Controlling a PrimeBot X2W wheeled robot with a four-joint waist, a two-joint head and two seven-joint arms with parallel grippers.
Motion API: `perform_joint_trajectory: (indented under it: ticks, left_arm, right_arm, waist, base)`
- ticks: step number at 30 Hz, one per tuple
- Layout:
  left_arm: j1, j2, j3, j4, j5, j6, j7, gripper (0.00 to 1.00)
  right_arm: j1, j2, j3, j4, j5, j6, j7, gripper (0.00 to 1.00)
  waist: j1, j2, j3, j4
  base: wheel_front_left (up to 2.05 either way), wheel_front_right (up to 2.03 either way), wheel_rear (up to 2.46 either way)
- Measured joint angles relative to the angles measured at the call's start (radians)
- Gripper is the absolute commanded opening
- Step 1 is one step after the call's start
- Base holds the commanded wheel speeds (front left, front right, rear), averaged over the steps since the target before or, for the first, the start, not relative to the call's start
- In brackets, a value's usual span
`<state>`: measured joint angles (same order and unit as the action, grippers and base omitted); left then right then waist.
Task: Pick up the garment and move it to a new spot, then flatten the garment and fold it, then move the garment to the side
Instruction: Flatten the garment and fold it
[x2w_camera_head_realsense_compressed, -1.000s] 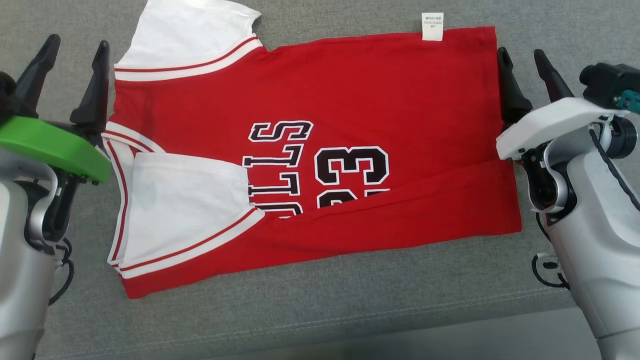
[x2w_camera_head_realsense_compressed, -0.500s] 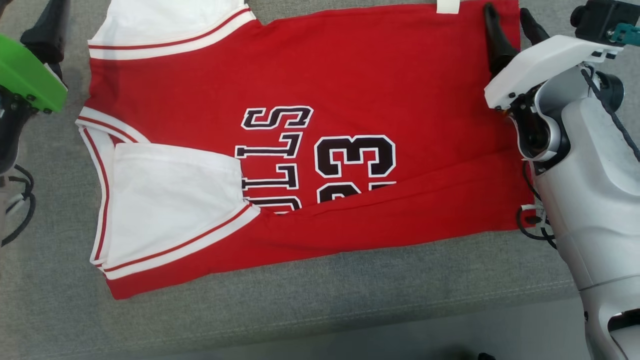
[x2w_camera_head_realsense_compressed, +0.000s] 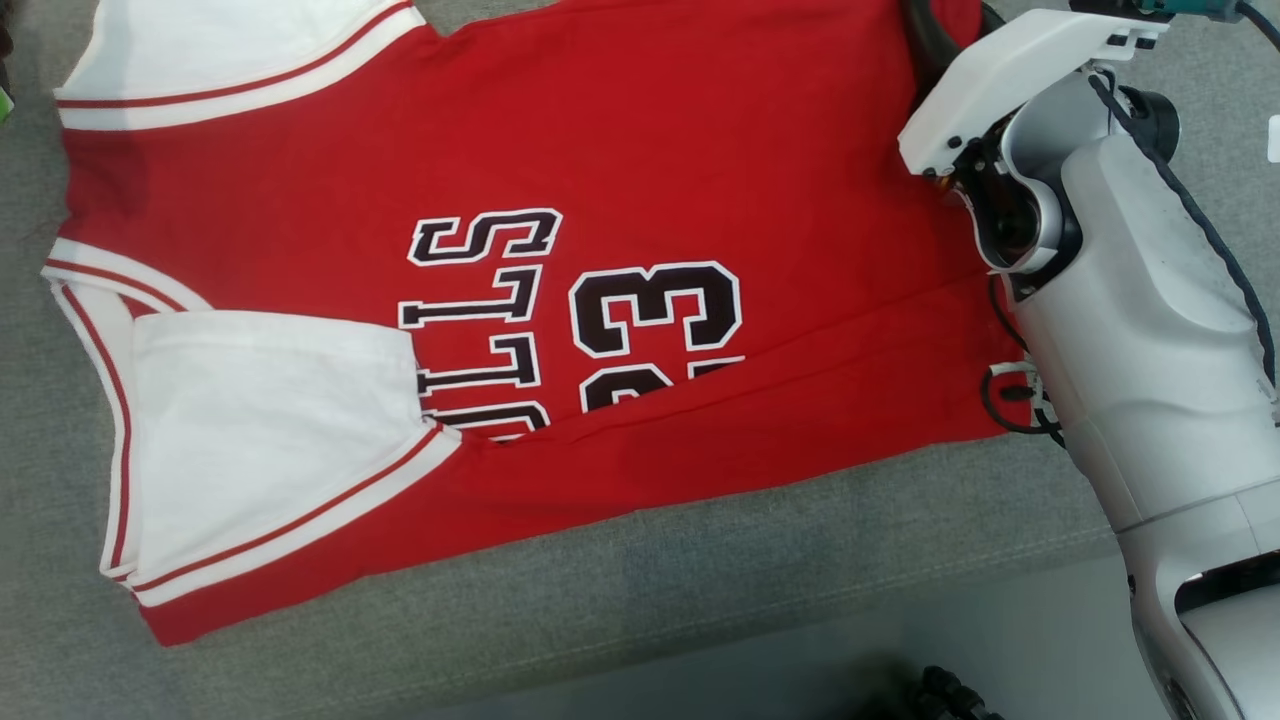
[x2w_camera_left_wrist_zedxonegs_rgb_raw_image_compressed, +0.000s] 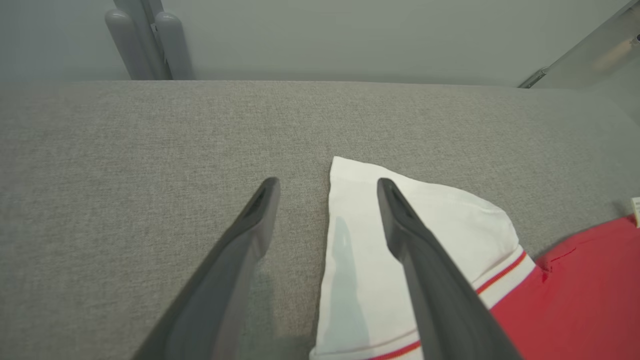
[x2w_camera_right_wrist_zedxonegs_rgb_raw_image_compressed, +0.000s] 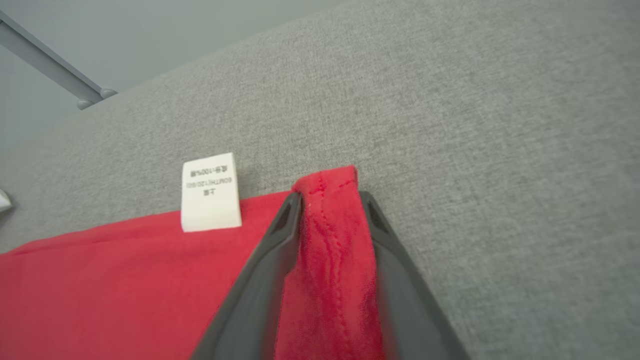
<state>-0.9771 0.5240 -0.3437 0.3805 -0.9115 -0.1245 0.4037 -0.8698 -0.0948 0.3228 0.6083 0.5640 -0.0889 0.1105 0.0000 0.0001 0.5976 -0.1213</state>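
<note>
Right fingers (x2w_camera_right_wrist_zedxonegs_rgb_raw_image_compressed: 267, 270) pinched the stitched red hem (x2w_camera_right_wrist_zedxonegs_rgb_raw_image_compressed: 332, 240) of the jersey (x2w_camera_right_wrist_zedxonegs_rgb_raw_image_compressed: 100, 280); I saw left fingers (x2w_camera_left_wrist_zedxonegs_rgb_raw_image_compressed: 240, 260) spread above its white sleeve (x2w_camera_left_wrist_zedxonegs_rgb_raw_image_compressed: 450, 220).

- Garment (x2w_camera_head_realsense_compressed: 640, 150): is being borne flat on the padded surface (x2w_camera_head_realsense_compressed: 700, 600), neck end toward the robot's left, hem end toward its right, near side lying folded over the lettering.
- Far sleeve (x2w_camera_left_wrist_zedxonegs_rgb_raw_image_compressed: 450, 220): is being straddled by the left gripper (x2w_camera_left_wrist_zedxonegs_rgb_raw_image_compressed: 327, 187), one finger above the sleeve, the other above bare surface beside its edge, jaws apart.
- Far hem corner: is being pinched between the fingers of the right gripper (x2w_camera_right_wrist_zedxonegs_rgb_raw_image_compressed: 330, 200).
- Label (x2w_camera_right_wrist_zedxonegs_rgb_raw_image_compressed: 210, 192): is being carried at the garment's far edge, just beside that corner, toward the robot's left.
</note>
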Motion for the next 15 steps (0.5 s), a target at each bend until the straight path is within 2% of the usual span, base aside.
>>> perform_joint_trajectory:
  ticks: [1,5,15]
  left_arm:
    - [-0.011,0.000,-0.002,-0.001,-0.012,0.000,0.008,1.00]
    - [-0.041,0.007,-0.004,0.000,-0.025,0.000,0.022,1.00]
    - [-0.089,0.088,-0.010,0.040,-0.056,0.000,0.067,1.00]
  right_arm:
    - [-0.007,0.002,0.006,0.002,0.000,0.001,0.002,0.00]
    - [-0.025,0.016,0.022,0.008,0.000,0.014,0.002,0.00]
    - [-0.072,0.041,0.071,0.018,0.018,0.054,-0.034,0.00]
  waist:
    - [0.0000,0.0000,0.004,-0.007]
    - [0.0000,0.0000,0.017,-0.028]
    - [0.0000,0.0000,0.066,-0.107]
  base:
    - [0.00,0.00,0.00]
    - [0.00,0.00,0.00]
    - [0.00,0.00,0.00]
